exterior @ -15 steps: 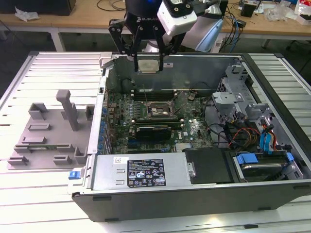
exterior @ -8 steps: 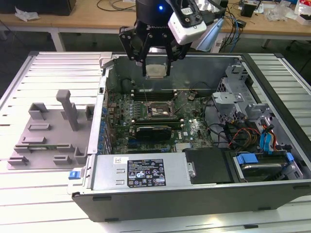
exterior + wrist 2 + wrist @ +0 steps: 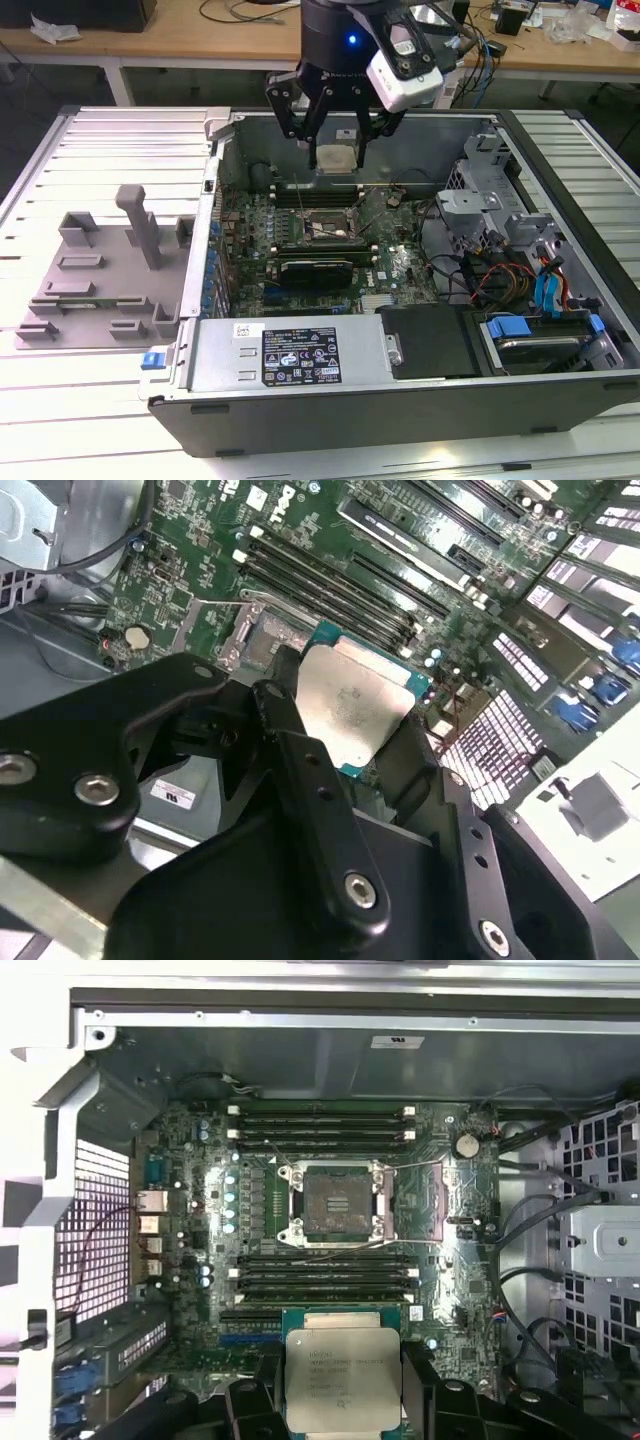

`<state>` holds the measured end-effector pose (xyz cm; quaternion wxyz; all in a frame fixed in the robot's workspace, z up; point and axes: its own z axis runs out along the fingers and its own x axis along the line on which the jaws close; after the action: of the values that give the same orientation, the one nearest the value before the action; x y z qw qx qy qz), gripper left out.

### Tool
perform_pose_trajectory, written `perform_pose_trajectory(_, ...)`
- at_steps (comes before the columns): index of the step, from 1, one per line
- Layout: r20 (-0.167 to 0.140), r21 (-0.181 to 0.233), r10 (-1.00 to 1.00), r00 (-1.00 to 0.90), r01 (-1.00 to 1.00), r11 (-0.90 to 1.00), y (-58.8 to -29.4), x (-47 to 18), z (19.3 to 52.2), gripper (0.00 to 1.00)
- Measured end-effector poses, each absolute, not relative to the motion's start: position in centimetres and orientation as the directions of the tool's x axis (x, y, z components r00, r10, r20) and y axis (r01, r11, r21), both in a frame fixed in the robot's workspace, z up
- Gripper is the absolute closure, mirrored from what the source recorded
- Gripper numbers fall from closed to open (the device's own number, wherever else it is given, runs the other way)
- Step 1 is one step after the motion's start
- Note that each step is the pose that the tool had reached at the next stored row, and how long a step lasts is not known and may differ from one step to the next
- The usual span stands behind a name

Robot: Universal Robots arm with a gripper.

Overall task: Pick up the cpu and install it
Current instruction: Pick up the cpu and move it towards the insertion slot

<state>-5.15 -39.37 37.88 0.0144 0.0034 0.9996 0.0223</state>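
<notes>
Pincer (image 3: 350,725) clenched on opposite edges of the cpu (image 3: 340,1378), held clear of the socket (image 3: 335,1205): judged light, stiff, fragile underneath.

Bright, even light falls from overhead. In the exterior view the white bench (image 3: 70,400) glares, washed almost blank at eight o'clock of the computer case (image 3: 420,410). The case's interior sits dimmer, shadowed by its walls. In both wrist views the cpu (image 3: 343,1380) (image 3: 355,705) lid carries a soft sheen. The black end effector (image 3: 335,160) swallows detail.
</notes>
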Motion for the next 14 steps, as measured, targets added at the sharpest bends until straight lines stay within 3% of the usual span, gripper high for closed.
perform_pose_trajectory(14,-0.029,0.045,0.011,-1.000,0.009,0.999,-39.2,-3.4,35.4,0.45)
